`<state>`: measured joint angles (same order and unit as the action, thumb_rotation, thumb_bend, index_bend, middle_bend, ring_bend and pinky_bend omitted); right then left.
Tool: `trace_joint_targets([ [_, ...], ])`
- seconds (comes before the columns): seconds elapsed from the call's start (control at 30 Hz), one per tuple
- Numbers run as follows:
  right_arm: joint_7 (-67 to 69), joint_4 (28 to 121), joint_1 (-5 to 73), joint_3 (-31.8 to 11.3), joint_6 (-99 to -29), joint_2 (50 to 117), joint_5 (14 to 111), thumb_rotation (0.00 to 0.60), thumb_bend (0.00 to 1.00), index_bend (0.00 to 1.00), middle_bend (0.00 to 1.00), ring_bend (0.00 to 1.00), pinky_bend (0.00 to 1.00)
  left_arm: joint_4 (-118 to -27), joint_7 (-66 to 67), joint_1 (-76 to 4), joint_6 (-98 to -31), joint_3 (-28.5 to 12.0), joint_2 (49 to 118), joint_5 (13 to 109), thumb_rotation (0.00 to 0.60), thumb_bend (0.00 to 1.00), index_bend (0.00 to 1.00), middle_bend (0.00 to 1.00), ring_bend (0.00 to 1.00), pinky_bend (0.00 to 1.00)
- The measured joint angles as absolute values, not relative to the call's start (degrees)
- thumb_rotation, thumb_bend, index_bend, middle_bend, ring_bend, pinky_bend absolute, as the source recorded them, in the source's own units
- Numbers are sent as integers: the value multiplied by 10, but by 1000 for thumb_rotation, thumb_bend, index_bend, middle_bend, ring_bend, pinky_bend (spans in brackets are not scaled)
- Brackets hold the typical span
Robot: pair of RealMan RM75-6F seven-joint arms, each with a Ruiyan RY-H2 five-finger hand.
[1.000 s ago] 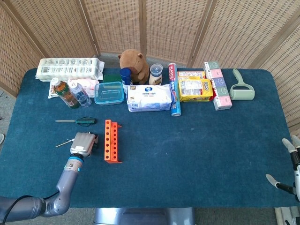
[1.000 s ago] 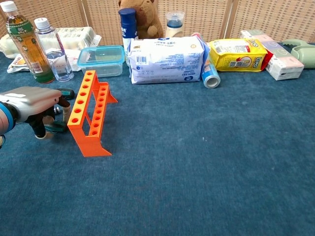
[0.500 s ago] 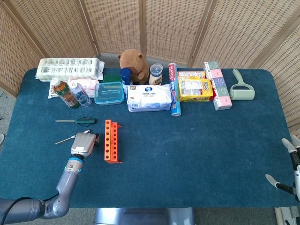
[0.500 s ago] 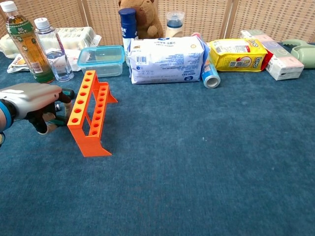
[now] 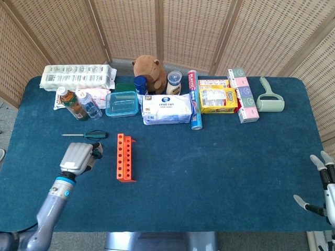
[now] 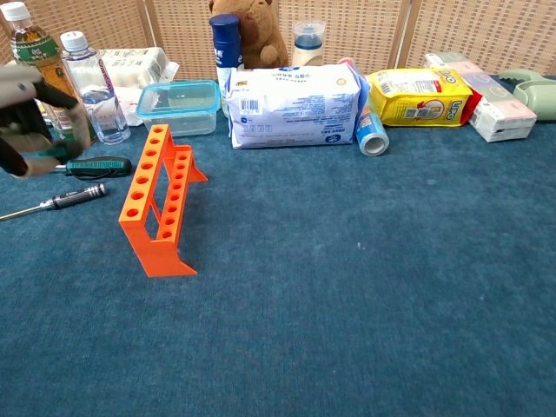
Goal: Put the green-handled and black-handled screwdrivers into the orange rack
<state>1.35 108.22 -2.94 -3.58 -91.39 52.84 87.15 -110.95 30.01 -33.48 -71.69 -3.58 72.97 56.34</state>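
Fingers [image 5: 96,152] of left hand [image 5: 77,158] curled, seemingly empty, over desk [image 5: 220,167] beside orange rack [image 5: 124,157]; black-handled screwdriver [image 6: 76,196] and green-handled screwdriver [image 6: 102,165] lying flat nearby, light, stiff, best pinched at handle.

From my head view, my left robot hand [image 5: 78,157] covers the black screwdriver [image 6: 54,201]. In the chest view it is cut by the left edge and blurred. My right robot hand [image 5: 320,184] is cut by the picture's edge.
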Motion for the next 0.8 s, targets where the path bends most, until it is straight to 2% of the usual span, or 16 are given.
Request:
trace_joint_targets([
  [0.17,1,1084,-26,-35,-908,534,870,600,0,102,0,0,0,-1137,225,-310,-725,-25,685,642,600,430,496,956,891,871],
  [0.37,-16,1086,-23,-34,-903,541,868,600,0,102,0,0,0,-1151,63,-279,-741,-8,645,765,600,430,496,957,891,875],
  [0.7,-30,1088,-20,-35,-899,547,863,600,0,101,0,0,0,-1111,-377,-255,-779,46,592,971,600,430,496,957,891,901],
  [0.8,-33,1089,-20,-34,-900,548,863,600,0,102,0,0,0,-1097,-472,-256,-785,63,581,1024,600,428,496,957,891,901],
])
